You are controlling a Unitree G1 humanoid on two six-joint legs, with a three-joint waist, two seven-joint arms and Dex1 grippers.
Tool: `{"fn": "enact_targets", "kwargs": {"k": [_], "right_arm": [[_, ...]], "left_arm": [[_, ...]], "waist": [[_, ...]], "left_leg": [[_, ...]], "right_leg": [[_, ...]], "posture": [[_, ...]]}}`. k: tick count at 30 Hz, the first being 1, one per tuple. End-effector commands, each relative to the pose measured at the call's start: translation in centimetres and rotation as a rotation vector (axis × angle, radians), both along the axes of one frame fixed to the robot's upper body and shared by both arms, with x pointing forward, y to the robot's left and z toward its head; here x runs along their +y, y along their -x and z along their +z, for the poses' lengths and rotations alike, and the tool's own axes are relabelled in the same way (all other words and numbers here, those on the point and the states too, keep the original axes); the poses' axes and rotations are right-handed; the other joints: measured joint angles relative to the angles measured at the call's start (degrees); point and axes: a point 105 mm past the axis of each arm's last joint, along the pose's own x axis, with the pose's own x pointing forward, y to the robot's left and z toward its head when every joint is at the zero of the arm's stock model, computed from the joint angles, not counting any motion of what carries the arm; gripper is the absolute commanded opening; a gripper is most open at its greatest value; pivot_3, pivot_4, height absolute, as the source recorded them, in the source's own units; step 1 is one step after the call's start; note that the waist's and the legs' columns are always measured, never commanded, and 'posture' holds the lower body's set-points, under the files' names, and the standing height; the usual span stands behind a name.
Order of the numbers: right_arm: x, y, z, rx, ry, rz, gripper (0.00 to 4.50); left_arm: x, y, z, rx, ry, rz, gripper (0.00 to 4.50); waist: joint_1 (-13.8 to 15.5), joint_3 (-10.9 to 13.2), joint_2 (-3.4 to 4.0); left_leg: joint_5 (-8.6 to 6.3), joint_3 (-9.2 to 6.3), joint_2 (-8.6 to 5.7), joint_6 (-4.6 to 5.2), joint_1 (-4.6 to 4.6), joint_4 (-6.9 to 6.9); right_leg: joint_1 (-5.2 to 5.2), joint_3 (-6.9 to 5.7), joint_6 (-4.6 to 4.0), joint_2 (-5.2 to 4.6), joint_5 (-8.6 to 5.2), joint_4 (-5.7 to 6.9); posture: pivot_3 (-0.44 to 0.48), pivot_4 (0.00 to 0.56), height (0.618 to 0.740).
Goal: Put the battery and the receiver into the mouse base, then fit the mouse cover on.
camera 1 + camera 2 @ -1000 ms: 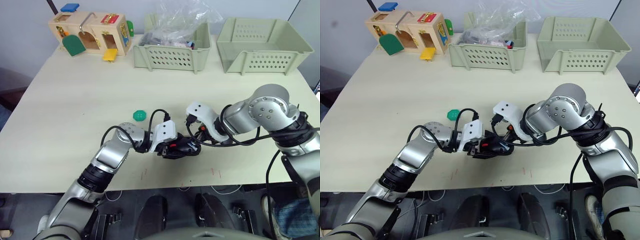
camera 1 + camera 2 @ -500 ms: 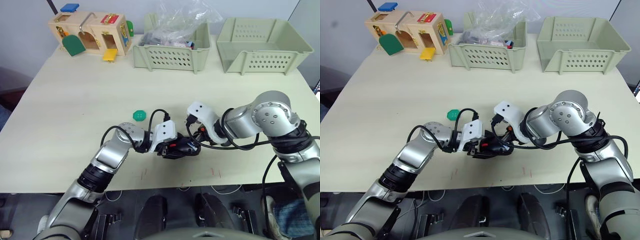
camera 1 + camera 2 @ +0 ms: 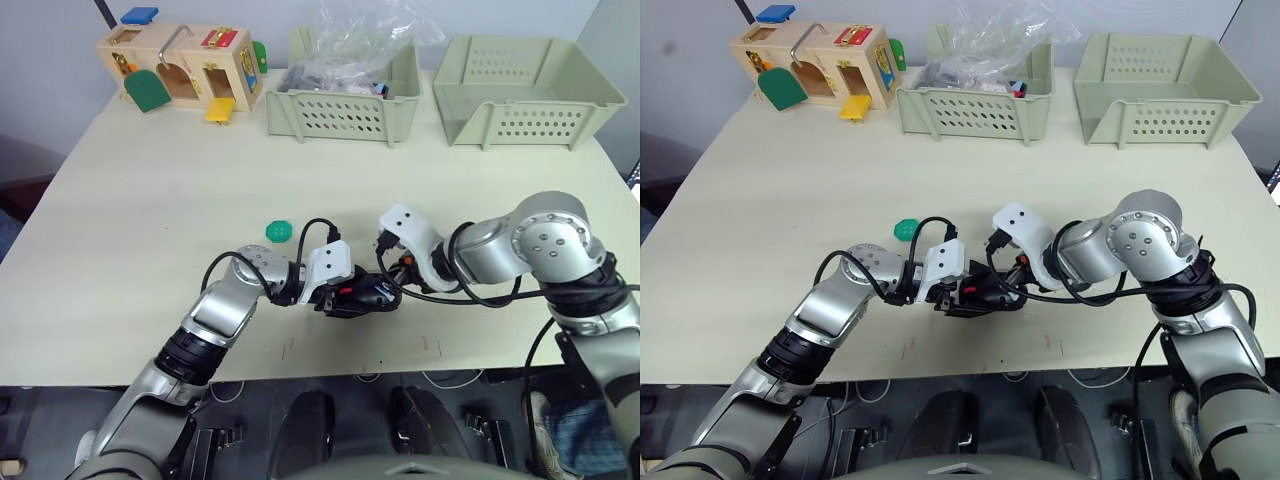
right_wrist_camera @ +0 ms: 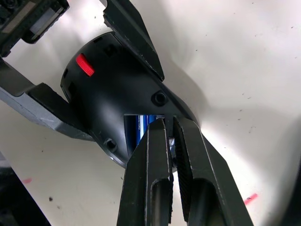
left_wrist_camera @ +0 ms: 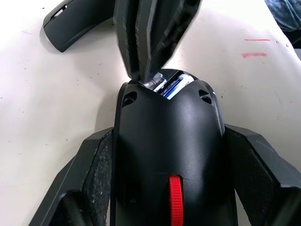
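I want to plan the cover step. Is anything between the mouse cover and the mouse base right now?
Yes. The right gripper, fingers together, pokes into the battery recess of the mouse base, which the left gripper clamps. The mouse cover lies apart on the table.

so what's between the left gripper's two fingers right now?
The black oval mouse base with its red scroll wheel, clamped by both black fingers in the left wrist view; the blue-and-silver battery sits in its recess.
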Motion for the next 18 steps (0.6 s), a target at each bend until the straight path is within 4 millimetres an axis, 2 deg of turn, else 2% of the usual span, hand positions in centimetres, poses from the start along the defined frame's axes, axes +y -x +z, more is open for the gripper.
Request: {"fn": "enact_targets", "kwargs": {"k": [1, 18], "right_arm": [[0.0, 0.1, 0.9, -0.041, -0.038, -0.006, 0.0], [-0.5, 0.9, -0.2, -0.101, -0.094, -0.078, 0.0]], "left_arm": [[-0.3, 0.1, 0.4, -0.013, 0.008, -0.012, 2.96], [-0.3, 0.1, 0.8, -0.012, 0.01, -0.014, 2.96]], "waist": [[0.01, 0.0, 0.0], [-0.03, -0.01, -0.01]], "left_leg": [[0.0, 0.0, 0.0, 0.0, 0.0, 0.0], [0.0, -0.01, 0.0, 0.0, 0.02, 0.0]], "right_leg": [[0.0, 0.0, 0.0, 0.0, 0.0, 0.0], [0.01, 0.01, 0.0, 0.02, 0.0, 0.01]], "posture": [[0.0, 0.15, 0.74], [0.0, 0.15, 0.74]]}}
